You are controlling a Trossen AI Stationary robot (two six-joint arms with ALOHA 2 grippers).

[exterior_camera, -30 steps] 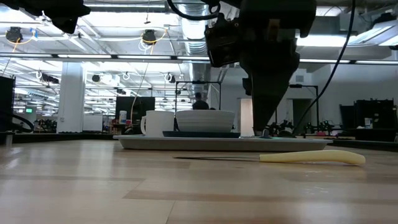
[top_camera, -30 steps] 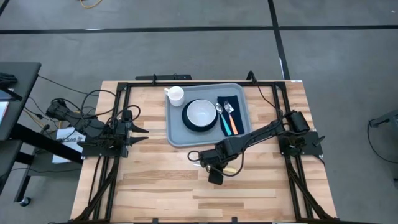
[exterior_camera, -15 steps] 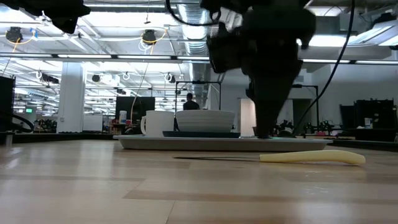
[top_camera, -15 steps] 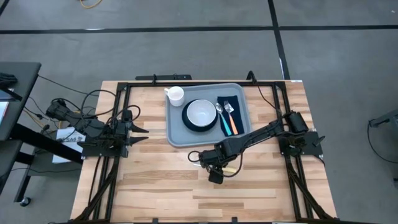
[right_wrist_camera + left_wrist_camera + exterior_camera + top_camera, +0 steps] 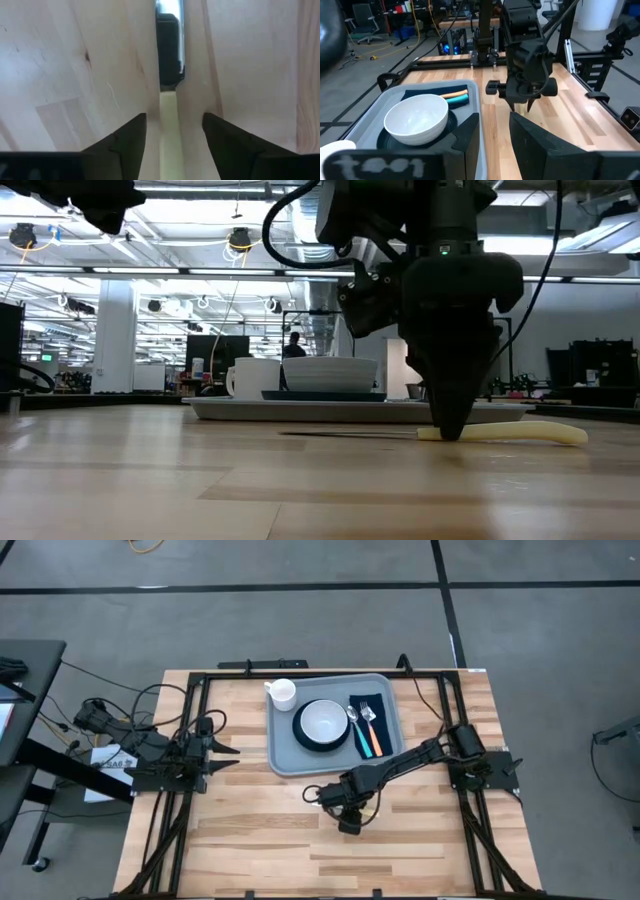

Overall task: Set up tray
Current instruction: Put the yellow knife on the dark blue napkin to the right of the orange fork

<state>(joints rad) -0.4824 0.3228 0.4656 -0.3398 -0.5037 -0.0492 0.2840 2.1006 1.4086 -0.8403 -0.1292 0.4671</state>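
A knife with a cream handle (image 5: 169, 125) and steel blade (image 5: 170, 45) lies flat on the wood table, just in front of the tray's near edge. My right gripper (image 5: 175, 117) points down over it, open, with one finger on each side of the handle close to the blade and a gap on both sides. In the low view its fingertips (image 5: 450, 430) are down at table height beside the handle (image 5: 525, 433). The grey-blue tray (image 5: 285, 758) sits at the far middle of the table. My left gripper (image 5: 232, 752) waits at the table's left side, fingers slightly apart.
On the tray stand a white cup (image 5: 283, 692) and a white bowl (image 5: 322, 722) on a dark plate. Beside them lies a dark napkin (image 5: 382, 705) bearing a fork and spoon with coloured handles. Black frame rails run along both table sides. Bare wood lies toward the near edge.
My right gripper has come down from above the knife until its fingertips are at table height around the handle, and it has tipped to point more steeply down. The knife has not moved.
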